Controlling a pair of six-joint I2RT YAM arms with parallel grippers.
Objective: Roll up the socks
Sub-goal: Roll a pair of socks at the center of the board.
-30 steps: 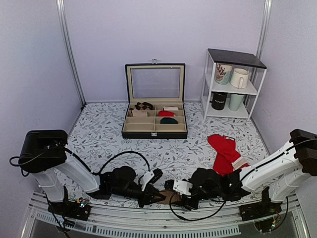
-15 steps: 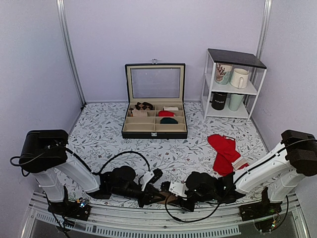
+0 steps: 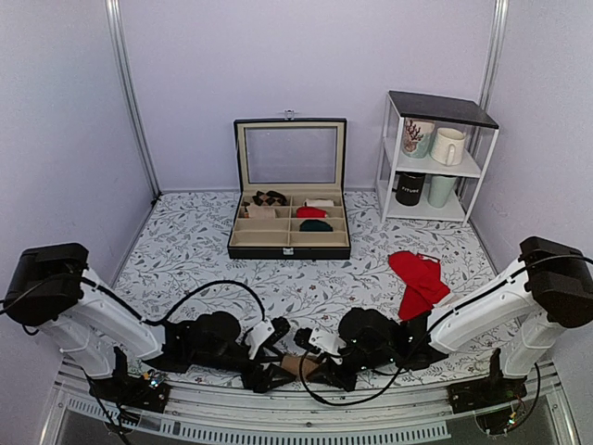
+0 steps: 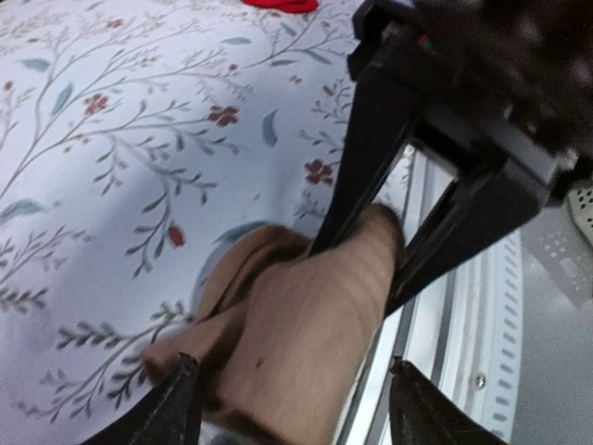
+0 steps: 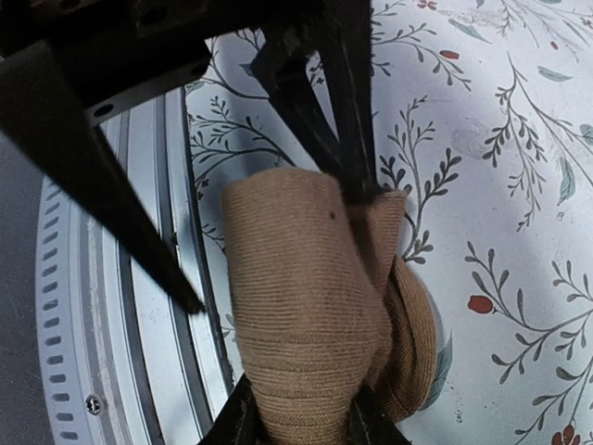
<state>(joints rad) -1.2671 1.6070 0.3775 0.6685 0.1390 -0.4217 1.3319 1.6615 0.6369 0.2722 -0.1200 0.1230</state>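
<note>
The tan-brown ribbed socks (image 3: 293, 364) lie as a loose roll at the table's near edge, between the two grippers. My right gripper (image 3: 309, 360) is shut on one end of the roll, and in the right wrist view the socks (image 5: 296, 306) bulge out from between its fingers (image 5: 239, 419). My left gripper (image 3: 277, 358) stands open. Its fingertips (image 4: 188, 371) sit wide on either side of the socks (image 4: 306, 324), with a gap on the rail side. The right gripper's black fingers (image 4: 366, 158) pinch the far end of the roll.
A black compartment box (image 3: 289, 248) with its lid up stands at the back centre, with small rolls inside. Red socks (image 3: 419, 283) lie to the right. A white shelf (image 3: 434, 162) with mugs stands back right. The metal front rail (image 3: 278, 408) runs just under the roll.
My left gripper has opened and let go of the socks. My right gripper has moved left and closed on them. The left arm has moved left.
</note>
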